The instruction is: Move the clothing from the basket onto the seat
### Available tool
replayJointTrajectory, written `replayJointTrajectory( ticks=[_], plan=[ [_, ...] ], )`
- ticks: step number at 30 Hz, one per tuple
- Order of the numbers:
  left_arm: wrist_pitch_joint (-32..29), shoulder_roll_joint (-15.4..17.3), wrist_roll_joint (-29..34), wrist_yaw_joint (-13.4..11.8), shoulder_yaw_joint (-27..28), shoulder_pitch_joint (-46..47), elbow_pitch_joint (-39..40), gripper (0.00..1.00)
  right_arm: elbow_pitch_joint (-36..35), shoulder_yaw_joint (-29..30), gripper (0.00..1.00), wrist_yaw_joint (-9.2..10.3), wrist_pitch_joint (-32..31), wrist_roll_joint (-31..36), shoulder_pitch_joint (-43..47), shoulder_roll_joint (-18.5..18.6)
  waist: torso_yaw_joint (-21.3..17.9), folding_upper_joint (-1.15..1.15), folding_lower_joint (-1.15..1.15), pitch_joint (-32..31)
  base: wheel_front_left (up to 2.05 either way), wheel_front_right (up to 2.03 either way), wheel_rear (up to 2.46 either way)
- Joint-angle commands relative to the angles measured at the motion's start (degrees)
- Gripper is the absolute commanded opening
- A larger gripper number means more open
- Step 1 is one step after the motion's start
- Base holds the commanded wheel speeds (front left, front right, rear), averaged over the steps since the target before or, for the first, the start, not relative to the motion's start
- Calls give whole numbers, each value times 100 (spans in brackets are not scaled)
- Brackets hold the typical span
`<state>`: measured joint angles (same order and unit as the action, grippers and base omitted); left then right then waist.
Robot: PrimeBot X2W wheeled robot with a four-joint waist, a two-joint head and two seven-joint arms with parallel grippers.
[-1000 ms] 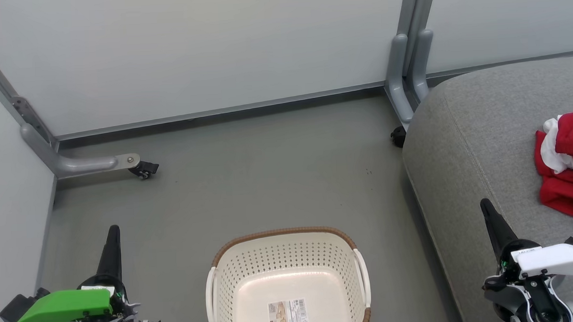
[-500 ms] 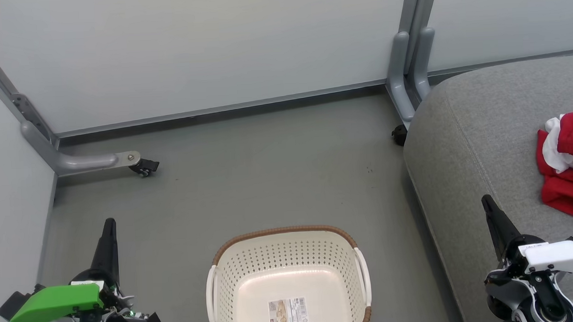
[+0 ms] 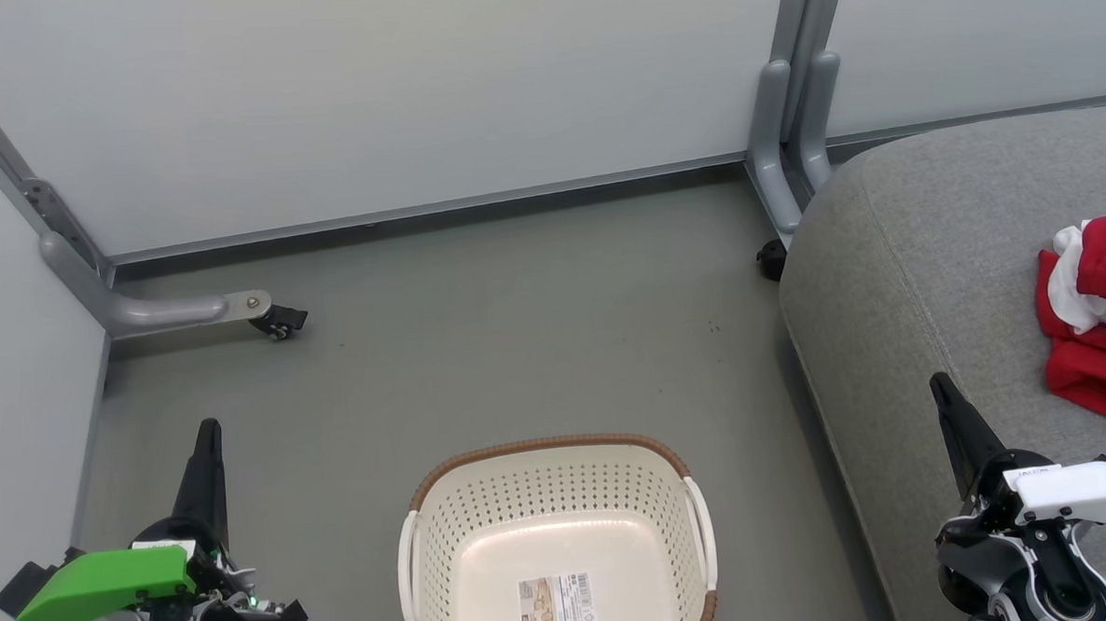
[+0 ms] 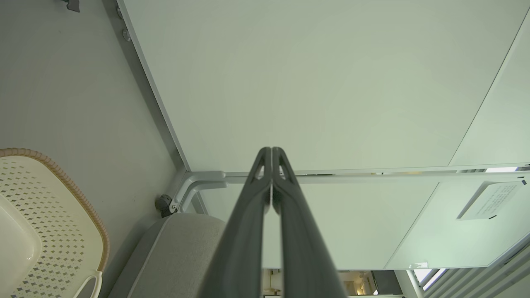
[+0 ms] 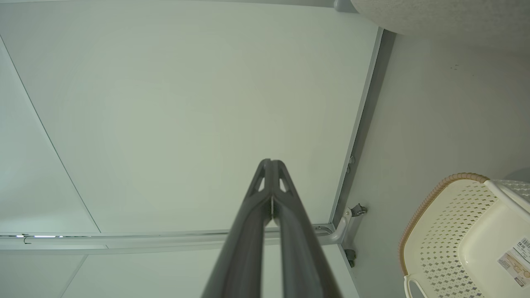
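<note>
A: How is the step in hand done well?
B: The left gripper (image 3: 207,430) is seen pressed closed, with nothing held. The basket (image 3: 550,445), to the right of its fingers and apart from them, is to be checked: a label (image 3: 554,602) is seen inside, no fabric.
A: Where is the clothing (image 3: 1101,361) found?
B: On the seat (image 3: 905,239), right of and beyond the fingers of the right gripper (image 3: 939,383), which are closed and empty. The task is judged unfinished; the clothing is not in the basket.

The left claw (image 3: 208,428) sits lower left, the right claw (image 3: 939,385) lower right; both point up-frame, fingers pressed together, holding nothing.
</note>
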<state>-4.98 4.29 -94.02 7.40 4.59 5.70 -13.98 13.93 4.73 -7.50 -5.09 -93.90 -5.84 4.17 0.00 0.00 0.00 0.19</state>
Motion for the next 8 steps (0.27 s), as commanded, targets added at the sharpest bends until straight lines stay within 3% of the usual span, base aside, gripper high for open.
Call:
replayJointTrajectory(
  ticks=[1,8],
  plan=[
    [-24,-5,8,26,23,83,-6,0,15,21,0,2,-25,7,-52,-6,0,0,0,0,0,0,0],
    [-27,-18,28,26,35,85,-6,0,16,35,0,2,-44,24,-54,-15,0,0,0,0,0,0,0]
  ],
)
